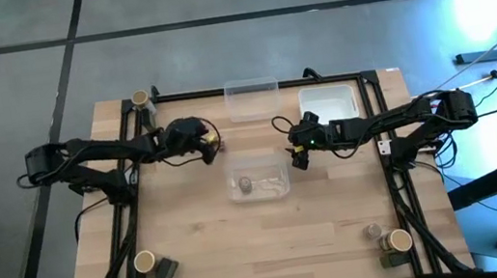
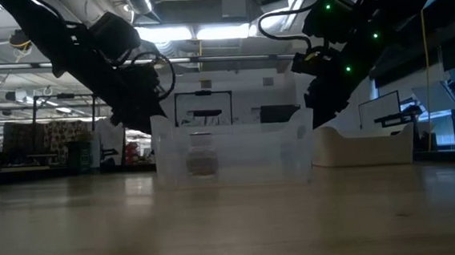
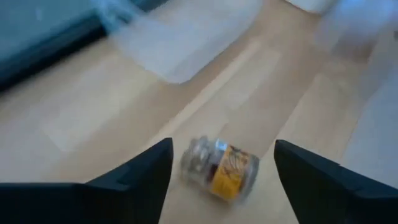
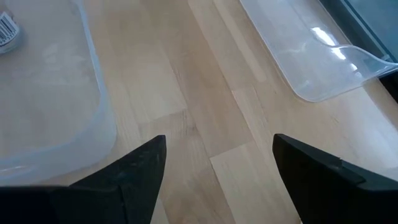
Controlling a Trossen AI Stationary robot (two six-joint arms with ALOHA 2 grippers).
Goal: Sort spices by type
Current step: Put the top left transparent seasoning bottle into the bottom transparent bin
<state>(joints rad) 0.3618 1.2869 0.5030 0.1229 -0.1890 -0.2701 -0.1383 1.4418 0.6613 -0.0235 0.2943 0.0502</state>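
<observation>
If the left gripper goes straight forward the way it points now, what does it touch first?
Probably the small jar with a yellow label, lying on its side on the wooden table between the open left gripper fingers. Depth is unclear, so the table may come first.

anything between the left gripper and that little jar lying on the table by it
Nothing visible. In the left wrist view the jar with the yellow label lies on its side on bare wood, right between the open left gripper fingers, with only clear gaps either side.
</observation>
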